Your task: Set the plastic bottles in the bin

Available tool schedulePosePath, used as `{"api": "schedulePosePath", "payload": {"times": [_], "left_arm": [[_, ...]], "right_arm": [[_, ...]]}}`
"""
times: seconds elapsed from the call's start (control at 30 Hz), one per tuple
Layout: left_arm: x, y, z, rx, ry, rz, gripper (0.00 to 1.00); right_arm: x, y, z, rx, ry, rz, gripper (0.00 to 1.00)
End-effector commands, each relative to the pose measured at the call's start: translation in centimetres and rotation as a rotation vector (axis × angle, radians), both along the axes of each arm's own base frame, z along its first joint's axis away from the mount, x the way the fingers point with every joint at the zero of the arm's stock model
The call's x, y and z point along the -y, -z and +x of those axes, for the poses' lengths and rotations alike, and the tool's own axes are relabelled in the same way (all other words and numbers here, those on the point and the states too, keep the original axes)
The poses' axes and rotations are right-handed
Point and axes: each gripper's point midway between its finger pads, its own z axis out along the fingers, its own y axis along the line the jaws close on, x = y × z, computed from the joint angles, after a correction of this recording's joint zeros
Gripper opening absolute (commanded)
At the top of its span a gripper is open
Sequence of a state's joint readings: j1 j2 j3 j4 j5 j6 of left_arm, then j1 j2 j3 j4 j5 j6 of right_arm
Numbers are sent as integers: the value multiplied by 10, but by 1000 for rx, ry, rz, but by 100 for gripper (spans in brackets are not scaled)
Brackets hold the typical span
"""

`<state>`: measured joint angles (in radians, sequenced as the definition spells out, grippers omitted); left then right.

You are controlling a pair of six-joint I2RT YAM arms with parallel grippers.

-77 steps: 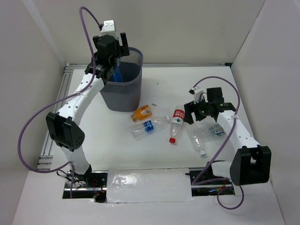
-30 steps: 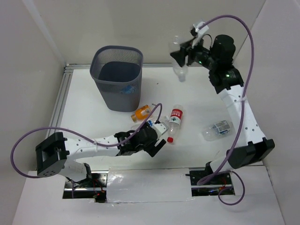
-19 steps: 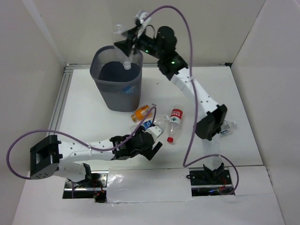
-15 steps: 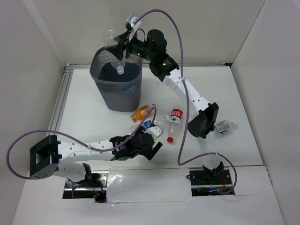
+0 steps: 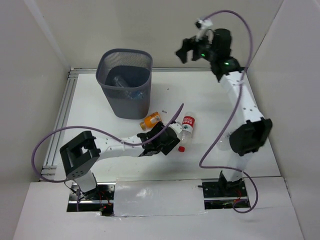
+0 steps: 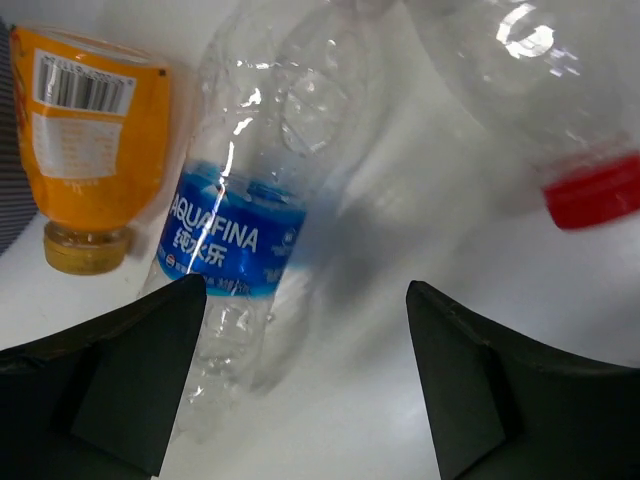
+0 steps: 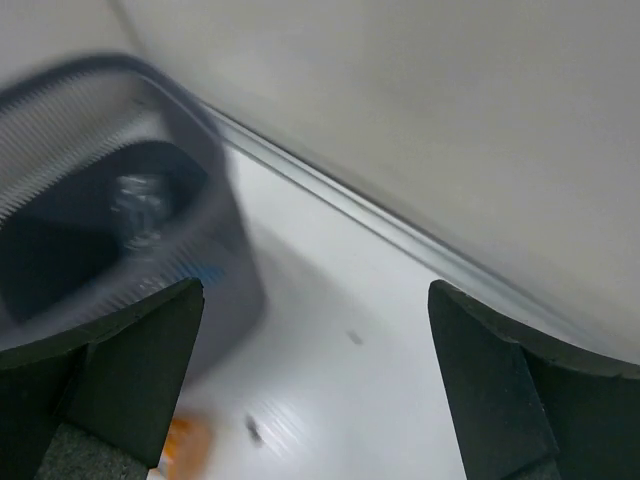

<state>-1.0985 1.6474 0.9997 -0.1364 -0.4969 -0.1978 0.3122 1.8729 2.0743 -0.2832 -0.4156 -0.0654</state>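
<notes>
White tabletop's bin holds clear bottles; left gripper and right gripper both gape empty.

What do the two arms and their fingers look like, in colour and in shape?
Both the left arm and the right arm have white tube-like links and chunky black joints. A purple cable loops loosely along each. The fingers are flat, black, wedge-shaped plates with no markings visible.

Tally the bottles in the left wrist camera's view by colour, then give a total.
Orange bottle: 1
Clear Aquafina bottle with blue label: 1
Clear bottle with red cap: 1
Total: 3
</notes>
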Motion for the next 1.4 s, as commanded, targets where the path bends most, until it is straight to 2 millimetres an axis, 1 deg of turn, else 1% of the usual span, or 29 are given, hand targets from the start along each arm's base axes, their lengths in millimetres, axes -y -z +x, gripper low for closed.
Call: {"api": "schedulePosePath", "payload": {"times": [0.0,0.03,0.07,0.1,0.13,0.17,0.2,0.23,0.27,0.3,0.33,0.37,0.4,0.43,0.47,0.5,0.57,0.6,0.67,0.7,0.73,0.83,0.87,0.97,1.0,1.03,1.1,1.2,1.37], "left_arm": [[6,-13,34,72,-32,-4,93],[8,-4,34,62,-15,13,93],[5,-2,41,61,-31,17,91],[7,0,44,48,-22,16,88],[8,12,42,20,-10,39,77],[9,16,40,9,9,49,71],[11,23,36,-17,27,54,66],[11,25,33,-33,39,55,62],[10,30,29,-50,49,59,62],[9,39,23,-83,60,61,65],[8,41,20,-98,69,64,69],[7,43,17,-111,76,70,71],[4,47,15,-121,69,75,74],[2,52,11,-134,74,81,76],[1,52,11,-134,74,81,76],[3,48,7,-133,85,81,76],[13,22,3,-88,92,36,76],[15,11,1,-68,104,32,79],[28,-26,-2,-1,136,0,87],[28,-32,1,12,136,10,88],[27,-49,7,50,132,25,89],[22,-63,20,79,131,54,90],[17,-71,30,101,118,72,90],[6,-68,49,111,85,118,92],[-8,-60,58,89,53,148,92],[-11,-58,66,89,43,160,92],[-27,-42,78,69,28,220,92],[-33,-21,91,28,20,242,92],[-33,6,94,-45,54,262,92]], "right_arm": [[78,-3,-44,-21,74,-67,100],[91,46,-49,-113,88,-92,100],[102,59,-56,-137,107,-95,100],[119,82,-72,-189,130,-97,100],[124,93,-81,-212,122,-103,99],[129,103,-87,-239,133,-106,96],[137,104,-96,-246,139,-99,95],[139,122,-102,-292,136,-90,94],[139,128,-109,-316,120,-83,94],[144,134,-113,-342,134,-73,94],[142,136,-118,-345,121,-69,94],[142,150,-123,-385,120,-72,94],[144,155,-124,-399,117,-67,94],[142,155,-128,-399,105,-63,94],[145,163,-130,-419,114,-62,94],[145,164,-130,-420,114,-62,94],[145,164,-132,-419,114,-62,94],[144,165,-134,-422,102,-67,96],[148,168,-133,-431,107,-76,97],[147,169,-136,-443,96,-73,97],[147,169,-136,-443,96,-73,97],[144,177,-138,-465,77,-66,97],[144,181,-139,-476,76,-66,98],[144,190,-143,-499,75,-67,98],[145,187,-143,-483,83,-77,98],[145,192,-144,-493,83,-77,98],[146,190,-147,-487,80,-85,98],[146,190,-147,-487,80,-85,98],[149,188,-149,-487,89,-83,100]]}}
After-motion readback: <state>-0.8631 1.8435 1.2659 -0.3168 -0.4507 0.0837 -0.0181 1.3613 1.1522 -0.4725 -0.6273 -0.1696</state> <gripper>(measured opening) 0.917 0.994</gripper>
